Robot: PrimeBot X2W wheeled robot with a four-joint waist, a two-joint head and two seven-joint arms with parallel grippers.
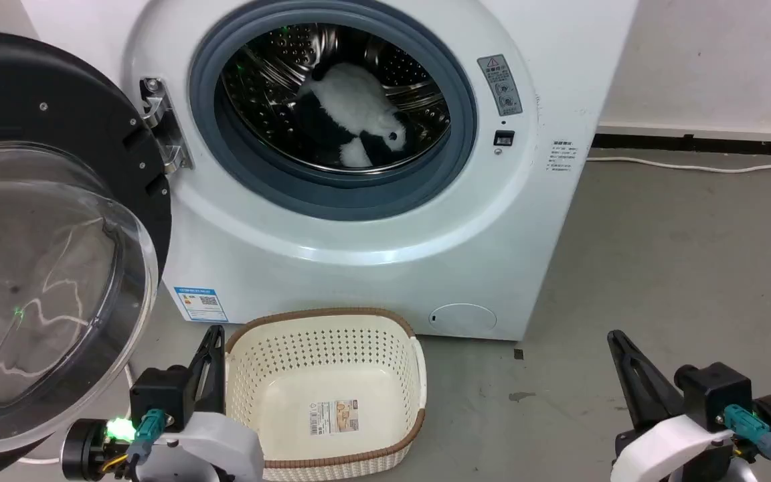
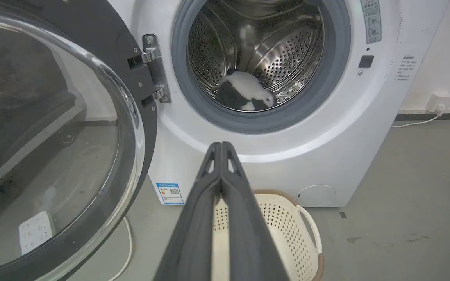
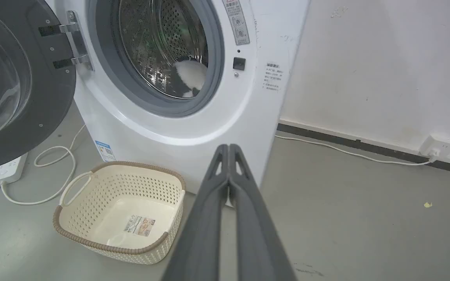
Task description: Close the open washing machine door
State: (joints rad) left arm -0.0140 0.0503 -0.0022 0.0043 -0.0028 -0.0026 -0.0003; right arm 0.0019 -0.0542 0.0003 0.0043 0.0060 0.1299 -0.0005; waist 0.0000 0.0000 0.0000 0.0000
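The washing machine door (image 1: 51,221) stands swung wide open at the left on its metal hinge (image 1: 161,124), black rim and bulging glass bowl facing me; the same washing machine door (image 2: 53,128) shows in the left wrist view, and the washing machine door (image 3: 18,86) in the right wrist view. The white washing machine (image 1: 372,221) has its drum open, with a black-and-white plush item (image 1: 359,117) inside. My left gripper (image 1: 213,333) is shut and empty, low beside the door's lower edge. My right gripper (image 1: 615,336) is shut and empty at the lower right, away from the machine.
A cream perforated basket (image 1: 251,348) with a brown rim stands on the grey floor right before the machine, between my arms. A white power strip (image 3: 8,171) and cable (image 3: 53,168) lie under the door. Another cable (image 3: 346,150) runs along the right wall to a socket (image 3: 438,146).
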